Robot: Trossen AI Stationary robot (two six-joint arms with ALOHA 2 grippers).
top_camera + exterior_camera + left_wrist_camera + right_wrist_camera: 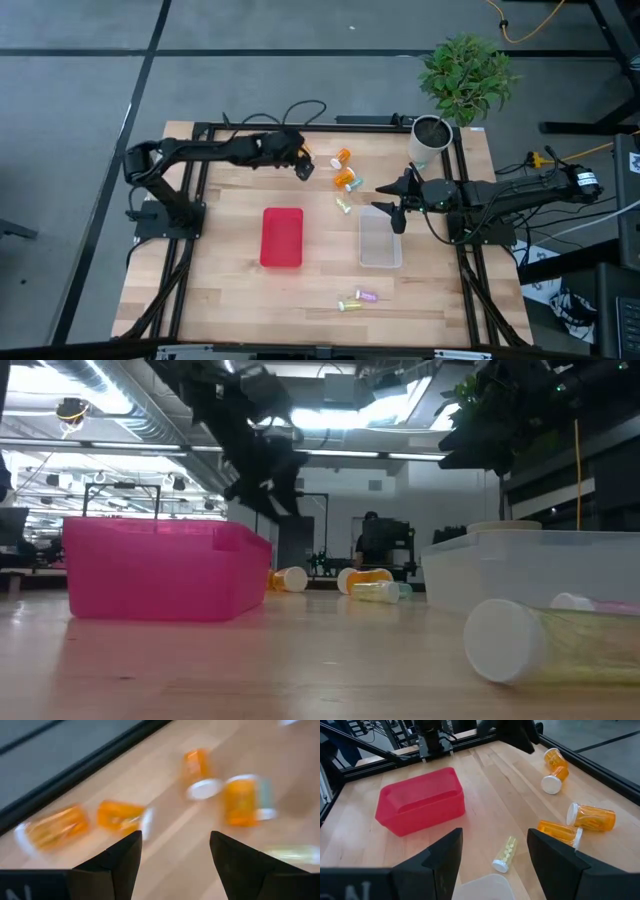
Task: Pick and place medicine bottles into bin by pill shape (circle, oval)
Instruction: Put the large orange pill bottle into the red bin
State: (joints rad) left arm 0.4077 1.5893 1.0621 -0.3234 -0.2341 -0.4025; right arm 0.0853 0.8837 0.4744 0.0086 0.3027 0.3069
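Several orange medicine bottles with white caps (345,178) lie on their sides at the table's far middle; in the right wrist view they show around (592,816). A pale yellow bottle (343,205) lies just nearer. Two pastel bottles (358,300) lie near the front edge. My left gripper (305,168) hangs open just left of the orange bottles and touches none of them; its wrist view shows the orange bottles (242,800) beyond its open fingers (175,837). My right gripper (393,205) waits open above the clear bin's far end.
A red bin (282,237) stands at the table's middle, with a clear bin (380,240) to its right. A white pot with a green plant (432,135) stands at the far right corner. Bare wood lies between the bins and along the front.
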